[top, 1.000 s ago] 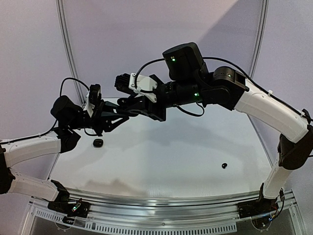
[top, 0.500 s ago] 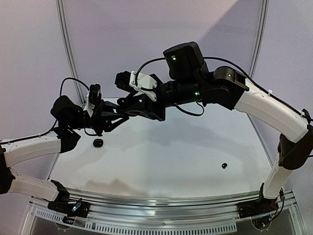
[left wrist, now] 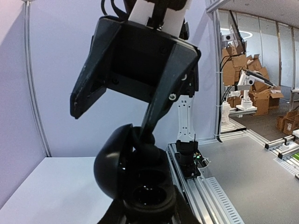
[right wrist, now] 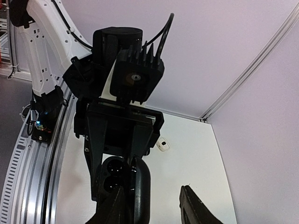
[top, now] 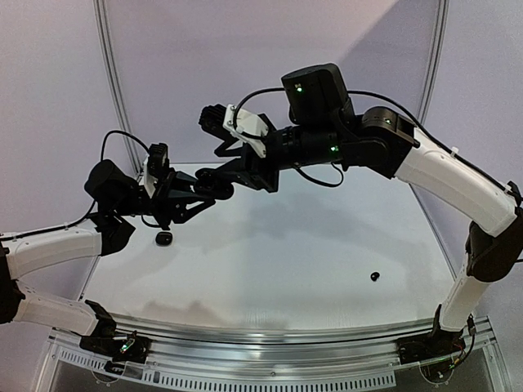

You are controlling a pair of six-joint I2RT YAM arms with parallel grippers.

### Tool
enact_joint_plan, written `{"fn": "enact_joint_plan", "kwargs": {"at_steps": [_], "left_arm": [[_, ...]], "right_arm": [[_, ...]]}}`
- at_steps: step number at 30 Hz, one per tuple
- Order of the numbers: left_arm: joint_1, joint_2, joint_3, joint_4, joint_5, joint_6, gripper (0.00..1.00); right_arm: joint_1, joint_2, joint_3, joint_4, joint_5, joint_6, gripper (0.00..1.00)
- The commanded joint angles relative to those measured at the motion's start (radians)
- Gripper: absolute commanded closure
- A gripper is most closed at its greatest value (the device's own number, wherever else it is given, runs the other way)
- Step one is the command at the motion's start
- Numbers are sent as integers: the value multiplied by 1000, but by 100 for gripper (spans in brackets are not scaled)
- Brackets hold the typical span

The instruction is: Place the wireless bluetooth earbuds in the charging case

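Fingers of the left gripper [top: 203,193] are pressed onto the charging case [left wrist: 140,189] and hold it in the air above the far left part of the desk [top: 270,269]. Its lid [left wrist: 112,161] is open and its two sockets [right wrist: 113,168] face the right arm. Below it on the desk lies a dark oval piece [top: 163,238], too small to tell whether it is an earbud or a closed case.

Just right of the held case, the right gripper [left wrist: 114,120] has its fingers partly open. One fingertip touches a dark rounded lump [left wrist: 148,148] at the case's mouth. It is probably an earbud, though whether it sits in a socket cannot be told. The right wrist view also shows a small whitish piece [right wrist: 163,143] on the desk beyond the case. Far to the right a tiny black earbud [top: 375,276] lies alone, well apart from both arms.

The case hangs in mid-air, gripped only at its sides. A push from that single fingertip could therefore twist it in the grip. It could also flick the lump out to drop onto the desk, or knock the lid shut on it.

By count there are:
- one open case with two sockets
- one lump at its mouth
- one loose black earbud that is certain
- one whitish piece
- one dark oval piece
- two grippers
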Motion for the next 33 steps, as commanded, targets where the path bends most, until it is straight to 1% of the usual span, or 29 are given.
{"fn": "enact_joint_plan", "kwargs": {"at_steps": [1, 11, 23, 33], "left_arm": [[-13, -10, 13, 28, 13, 4, 100], [-13, -11, 13, 24, 11, 11, 100], [-10, -7, 14, 18, -2, 21, 100], [-8, -10, 13, 10, -6, 19, 100]], "right_arm": [[-9, -34, -14, 9, 3, 16, 59], [-7, -35, -19, -8, -21, 22, 58], [7, -20, 3, -39, -39, 13, 54], [5, -40, 9, 8, -78, 57, 49]]}}
